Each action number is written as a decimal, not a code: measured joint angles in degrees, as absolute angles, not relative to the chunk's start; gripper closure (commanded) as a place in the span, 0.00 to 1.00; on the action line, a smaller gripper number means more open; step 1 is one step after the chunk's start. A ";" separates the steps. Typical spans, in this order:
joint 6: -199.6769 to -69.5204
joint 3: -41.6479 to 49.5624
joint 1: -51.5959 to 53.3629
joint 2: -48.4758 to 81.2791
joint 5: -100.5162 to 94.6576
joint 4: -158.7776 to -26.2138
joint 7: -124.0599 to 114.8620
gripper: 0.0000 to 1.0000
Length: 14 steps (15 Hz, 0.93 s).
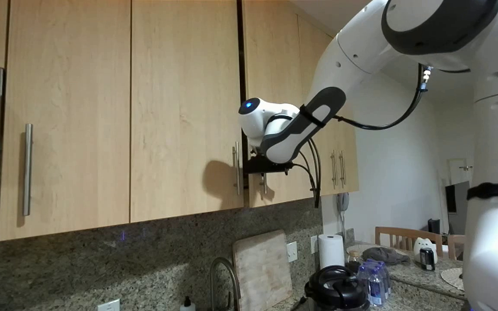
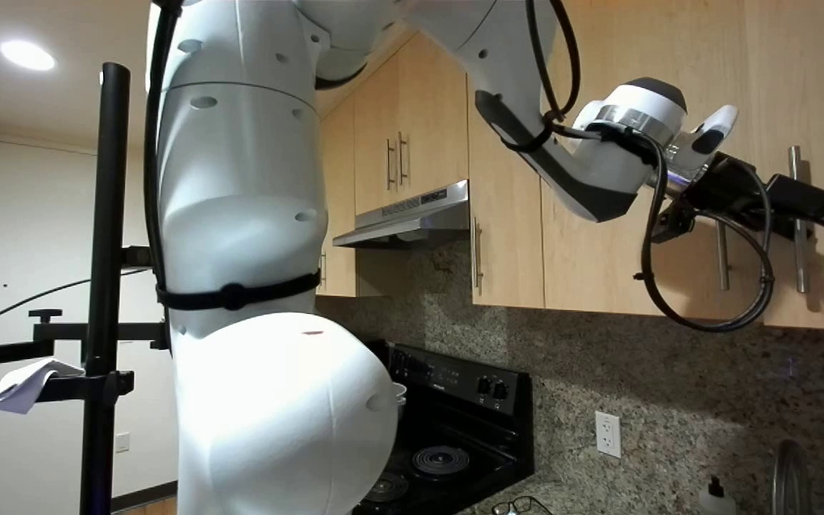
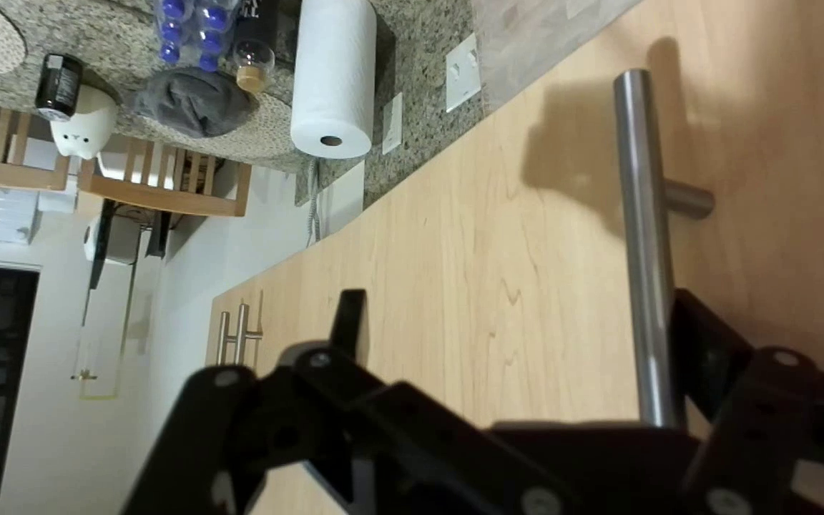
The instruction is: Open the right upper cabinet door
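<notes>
Right upper cabinet door (image 1: 272, 73): we find it above the stone backsplash (image 1: 162, 250), with a dark vertical gap between it and the neighbouring door (image 1: 184, 103) in an exterior view. In the wrist view, our fingers (image 3: 709, 350) are spread apart, the door's metal bar handle (image 3: 646, 250) between them and close beside one of them; whether those two touch, we cannot tell. Below, we see a cutting board (image 1: 262, 268) leaning against the backsplash and, near it, a paper towel roll (image 1: 331, 252) and a black lidded cooker (image 1: 337, 289).
</notes>
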State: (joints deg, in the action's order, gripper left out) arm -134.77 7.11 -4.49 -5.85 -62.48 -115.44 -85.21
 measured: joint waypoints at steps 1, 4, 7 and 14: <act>-136.32 7.42 -4.83 -6.58 -63.20 -116.51 -85.07 0.00; -139.44 8.15 -5.55 -8.37 -63.77 -118.87 -84.25 0.00; -140.41 8.45 -5.89 -9.84 -63.75 -120.46 -83.12 0.00; -143.98 9.72 -6.64 -13.12 -63.07 -124.21 -81.35 0.00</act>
